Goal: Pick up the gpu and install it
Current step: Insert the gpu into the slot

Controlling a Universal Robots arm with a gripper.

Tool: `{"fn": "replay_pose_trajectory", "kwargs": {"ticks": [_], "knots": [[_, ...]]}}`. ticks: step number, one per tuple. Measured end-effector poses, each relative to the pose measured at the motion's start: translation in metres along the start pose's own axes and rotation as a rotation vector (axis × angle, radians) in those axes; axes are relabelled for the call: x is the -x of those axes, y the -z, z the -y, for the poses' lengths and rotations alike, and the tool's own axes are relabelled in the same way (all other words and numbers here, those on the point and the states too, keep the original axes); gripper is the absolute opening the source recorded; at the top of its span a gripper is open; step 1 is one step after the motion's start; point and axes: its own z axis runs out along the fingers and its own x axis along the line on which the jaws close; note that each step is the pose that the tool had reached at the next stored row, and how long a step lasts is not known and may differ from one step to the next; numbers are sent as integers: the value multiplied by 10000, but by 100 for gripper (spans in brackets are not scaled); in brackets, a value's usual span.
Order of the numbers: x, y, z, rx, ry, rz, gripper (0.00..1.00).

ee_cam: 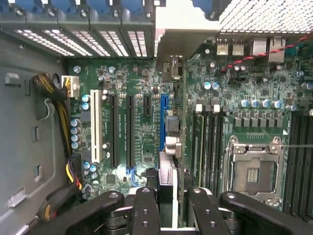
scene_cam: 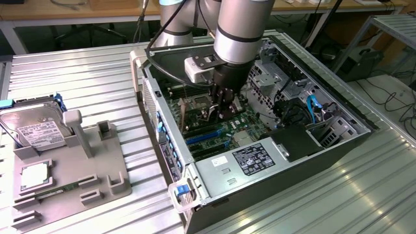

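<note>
Arm reaches down into the open PC case point(scene_cam: 195, 170), gripper point(scene_cam: 219, 113) low over the motherboard point(scene_cam: 221, 131). Gripper is closed on the gpu point(scene_cam: 215, 109), card held edge-on between the fingers point(ee_cam: 145, 210). In the wrist view the gpu point(ee_cam: 168, 169) shows as a thin pale edge with a silver bracket end, running down between the fingers and lined up along the blue slot point(ee_cam: 163, 122). From these views I can't tell whether the card edge already touches the slot or hangs just above it.

Progress, as a judgement: pick-up done, card carried into the case and roughly aligned over the expansion slots. Seating not confirmed — the card looks not fully pressed home, and the gripper has not let go. So install is in its late stage, insertion and release left.

On the tabletop point(scene_cam: 97, 73) at the exterior view's left, the grey parts holder point(scene_cam: 71, 175) carries a hard drive point(scene_cam: 32, 126) and a small chip-like part point(scene_cam: 34, 176); its upright posts point(scene_cam: 104, 129) stand empty, which fits the gpu being taken from there. Empty CPU socket point(ee_cam: 254, 171) and memory slots point(ee_cam: 208, 142) sit just beside the card's path; black slots point(ee_cam: 122, 129) and a white slot point(ee_cam: 95, 127) lie on its other side.
</note>
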Motion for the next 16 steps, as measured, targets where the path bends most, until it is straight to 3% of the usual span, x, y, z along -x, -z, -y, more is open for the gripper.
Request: {"fn": "replay_pose_trajectory", "kwargs": {"ticks": [8, 16], "knots": [[-1, -99, -75, 1, 12, -9, 28], [-38, -198, -97, 3, 13, -11, 28]]}}
